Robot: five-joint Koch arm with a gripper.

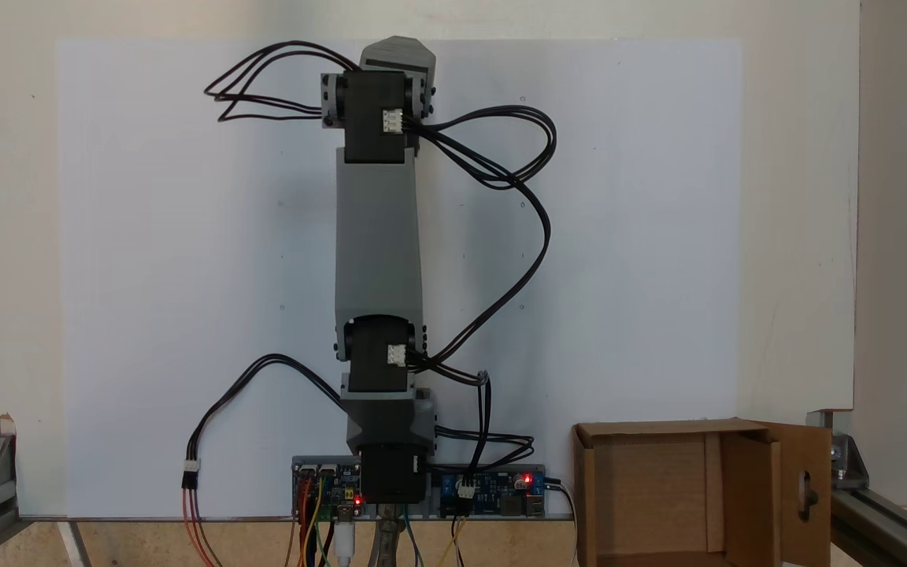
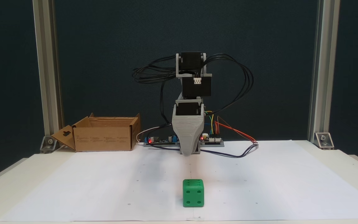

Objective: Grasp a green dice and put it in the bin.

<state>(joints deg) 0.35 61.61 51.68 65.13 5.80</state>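
The green dice (image 2: 193,193) rests on the white paper near the table's front edge, its four-pip face toward the camera. My gripper (image 2: 190,151) hangs point-down behind the dice, its tip a little above the paper and apart from the dice. Only one grey jaw faces this camera, so its state cannot be told. From above, the arm stretches straight out from its base, with the gripper (image 1: 397,53) at the far end. The bin (image 2: 104,138), a brown cardboard box with its top open, stands at the back left beside the arm's base; from above, the bin (image 1: 658,430) is at lower right.
The bin's side flap (image 2: 63,136) with a keyhole cutout sticks outward. Circuit boards (image 2: 211,140) and looping black cables (image 2: 241,81) surround the base. Aluminium frame posts (image 2: 322,71) stand at both back corners. White paper (image 2: 104,186) covers the table.
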